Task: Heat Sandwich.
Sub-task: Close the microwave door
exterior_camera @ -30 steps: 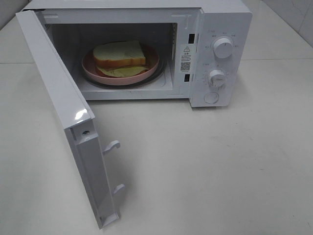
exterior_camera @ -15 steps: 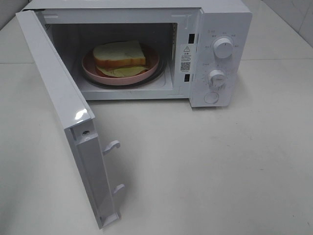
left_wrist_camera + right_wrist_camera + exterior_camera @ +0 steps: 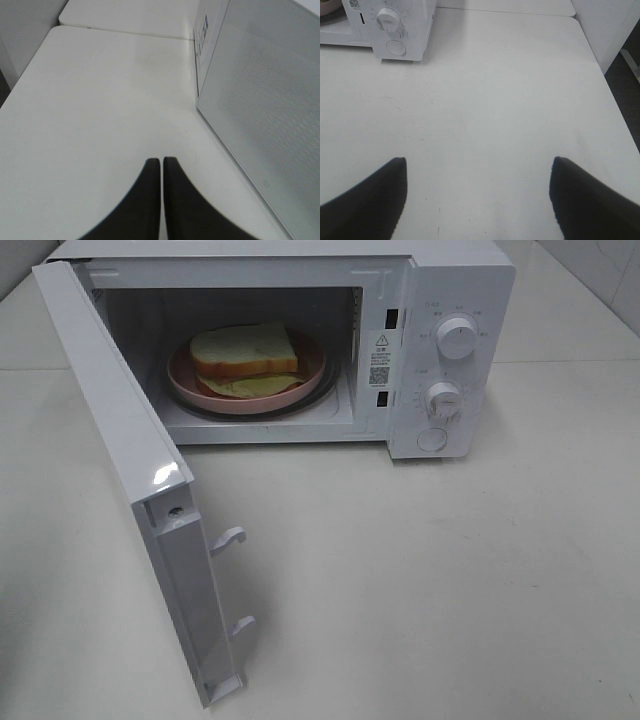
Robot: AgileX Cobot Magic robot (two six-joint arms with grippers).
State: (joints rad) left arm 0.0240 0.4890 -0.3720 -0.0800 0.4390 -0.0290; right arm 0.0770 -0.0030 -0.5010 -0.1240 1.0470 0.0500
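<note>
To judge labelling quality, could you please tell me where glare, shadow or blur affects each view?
Exterior high: sharp; a glare spot on the microwave door; the cavity is shadowed, yet the sandwich stays legible. Left wrist: the left fingers are dark and soft-edged; the table washed out. Right wrist: the right fingers are blurred black shapes, the table evenly lit.
</note>
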